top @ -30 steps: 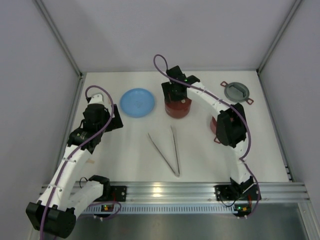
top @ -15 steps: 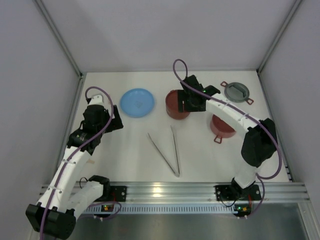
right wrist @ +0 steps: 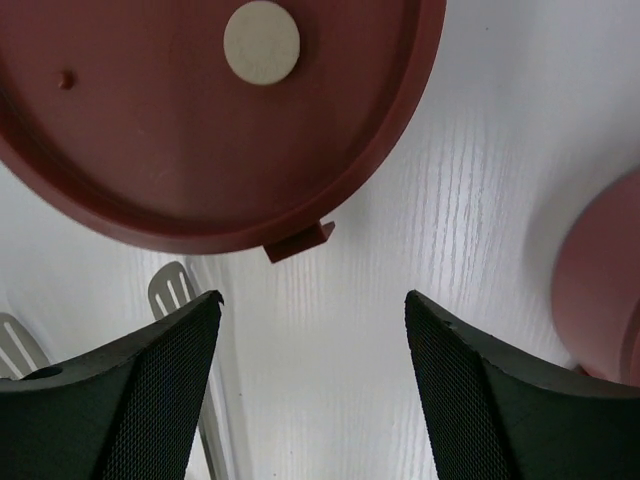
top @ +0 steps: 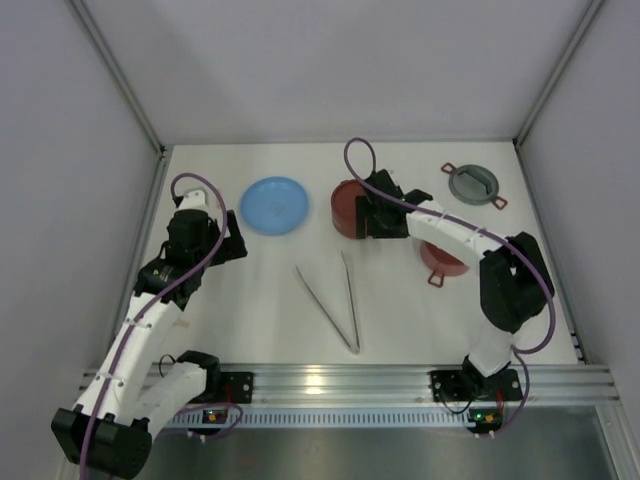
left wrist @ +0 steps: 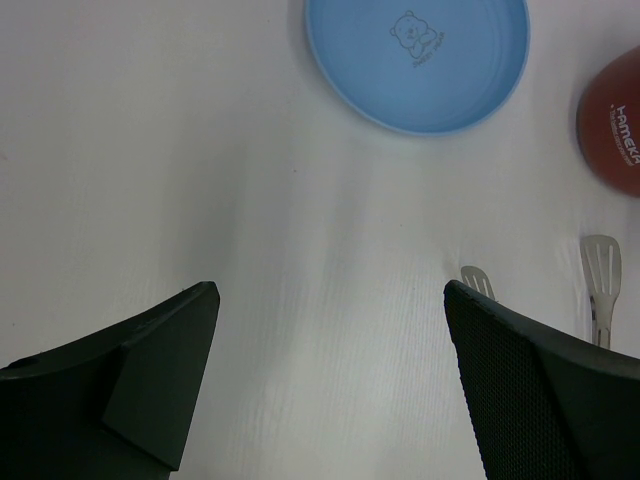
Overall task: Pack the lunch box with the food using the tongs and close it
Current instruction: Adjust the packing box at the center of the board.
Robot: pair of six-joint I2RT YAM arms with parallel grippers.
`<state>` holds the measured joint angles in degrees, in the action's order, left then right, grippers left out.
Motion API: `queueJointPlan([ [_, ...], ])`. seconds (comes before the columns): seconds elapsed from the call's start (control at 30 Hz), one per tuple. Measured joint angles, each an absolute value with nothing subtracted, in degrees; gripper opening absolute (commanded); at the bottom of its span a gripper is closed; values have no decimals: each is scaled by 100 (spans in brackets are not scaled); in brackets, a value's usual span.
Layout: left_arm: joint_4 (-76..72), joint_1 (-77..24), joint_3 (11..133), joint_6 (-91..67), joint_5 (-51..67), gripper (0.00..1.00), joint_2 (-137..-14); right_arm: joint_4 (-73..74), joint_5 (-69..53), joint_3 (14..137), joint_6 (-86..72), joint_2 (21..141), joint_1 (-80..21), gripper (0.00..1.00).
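The lunch box (top: 348, 208) is a dark-red round stack at mid table; in the right wrist view its flat red lid (right wrist: 180, 130) has a cream spot and a small tab. A second red piece (top: 445, 258) lies to its right, and the grey two-eared cover (top: 473, 184) is at the back right. The silver tongs (top: 335, 300) lie in a V on the table, tips towards the lunch box (right wrist: 172, 290). My right gripper (top: 382, 224) (right wrist: 312, 300) is open and empty just beside the stack. My left gripper (top: 232, 245) (left wrist: 330, 300) is open over bare table. The food is out of view.
A light-blue plate (top: 275, 205) with a bear print (left wrist: 420, 60) lies left of the lunch box, ahead of my left gripper. White walls close in the table on three sides, and a metal rail runs along the near edge.
My right arm has swung away from above the red stack to its right near side, uncovering the second red piece. The left arm has stayed still.
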<state>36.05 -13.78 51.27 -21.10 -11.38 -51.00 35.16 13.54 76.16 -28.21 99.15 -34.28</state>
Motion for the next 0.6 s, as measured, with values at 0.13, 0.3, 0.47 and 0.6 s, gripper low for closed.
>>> queueJointPlan([
  [0.13, 3607, -1378, 5127, -2110, -1138, 99, -5100, 3424, 1435, 7780, -2934, 10263, -3315, 73],
  [0.3, 3605, -1378, 5127, -2108, -1140, 99, -5100, 3433, 1522, 8103, -2991, 10698, -3164, 72],
  [0.47, 3605, -1378, 5127, -2108, -1140, 99, -5100, 3446, 1616, 8112, -3033, 10718, -2965, 73],
  [0.6, 3605, -1378, 5127, -2108, -1140, 99, -5100, 3446, 1649, 8112, -3114, 10715, -2718, 73],
])
